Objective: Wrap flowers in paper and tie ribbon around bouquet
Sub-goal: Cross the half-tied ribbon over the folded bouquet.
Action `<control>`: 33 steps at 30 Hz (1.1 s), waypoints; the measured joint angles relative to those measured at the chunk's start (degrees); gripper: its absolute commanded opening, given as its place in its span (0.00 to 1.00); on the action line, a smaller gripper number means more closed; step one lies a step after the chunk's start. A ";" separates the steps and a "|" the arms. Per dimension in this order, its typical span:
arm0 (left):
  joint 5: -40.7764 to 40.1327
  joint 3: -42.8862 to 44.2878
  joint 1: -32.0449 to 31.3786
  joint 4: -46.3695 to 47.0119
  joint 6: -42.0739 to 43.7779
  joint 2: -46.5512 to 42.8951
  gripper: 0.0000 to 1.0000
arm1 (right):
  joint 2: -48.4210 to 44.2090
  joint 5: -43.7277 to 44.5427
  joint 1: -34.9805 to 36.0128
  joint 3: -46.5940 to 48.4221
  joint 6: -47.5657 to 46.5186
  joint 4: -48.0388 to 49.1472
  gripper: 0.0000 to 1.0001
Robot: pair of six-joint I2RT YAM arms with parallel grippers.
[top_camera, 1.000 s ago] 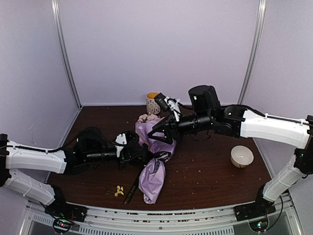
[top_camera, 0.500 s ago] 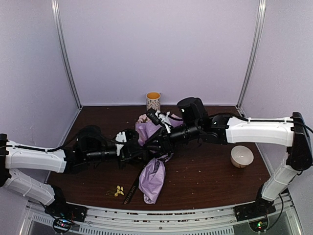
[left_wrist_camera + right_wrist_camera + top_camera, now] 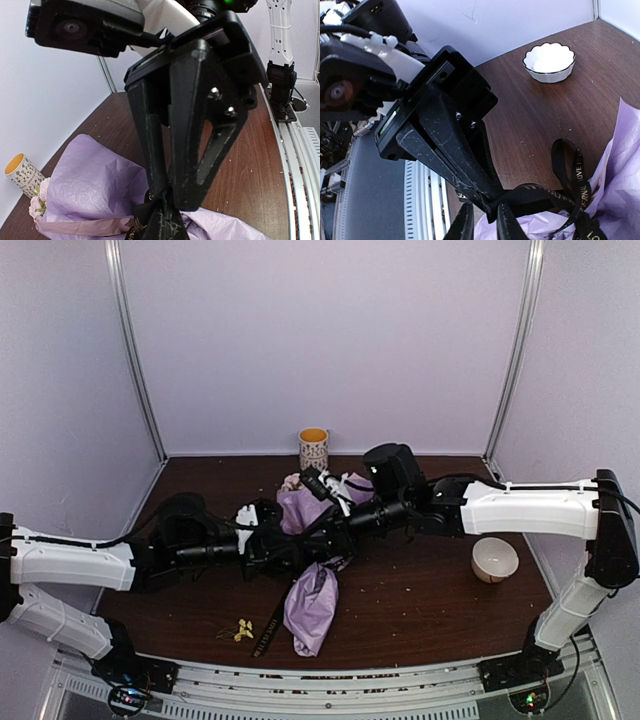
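L gripper (image 3: 490, 199) is clamped on ribbon (image 3: 568, 167) at the knot. R gripper (image 3: 162, 192) has its jaws narrow round the same strand from the opp. side; can't tell if it's pinching. Ribbon sits mid-length on bouquet (image 3: 312, 605), frame centre in top view. Bouquet's long axis runs top-to-bottom of frame, flowers (image 3: 293, 481) at upper end near cup (image 3: 313, 448). Arms come in crosswise from L & R, equally near. Pulling apart along that cross line prob. tightens the knot.
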 measured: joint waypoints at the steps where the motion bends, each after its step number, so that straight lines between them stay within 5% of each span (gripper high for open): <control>1: 0.09 0.15 0.00 0.00 0.00 0.00 0.00 | 0.00 0.09 0.00 -0.02 0.02 -0.02 0.05; 8: 0.66 0.24 0.22 -0.66 -0.02 0.11 0.00 | -0.02 0.04 -0.11 -0.59 0.37 0.24 0.00; 12: 0.44 0.24 0.22 -1.79 -0.09 0.11 0.48 | -0.15 0.07 -0.11 -1.86 0.44 1.25 0.00; 15: -0.15 0.76 0.57 -4.26 -1.16 0.09 0.64 | -0.24 0.59 -0.13 -2.71 0.61 1.16 0.00; 21: -3.74 8.09 2.95 -17.25 -5.60 0.35 0.65 | -0.24 2.93 -1.25 -3.63 0.85 0.79 0.00; 25: -7.34 11.56 10.12 -22.53 -12.04 3.28 0.66 | -0.24 4.13 -1.90 -3.63 1.11 0.66 0.00; 33: -10.10 11.67 20.39 -31.17 -21.44 19.67 0.70 | -0.24 5.20 -2.10 -3.65 1.51 0.00 0.00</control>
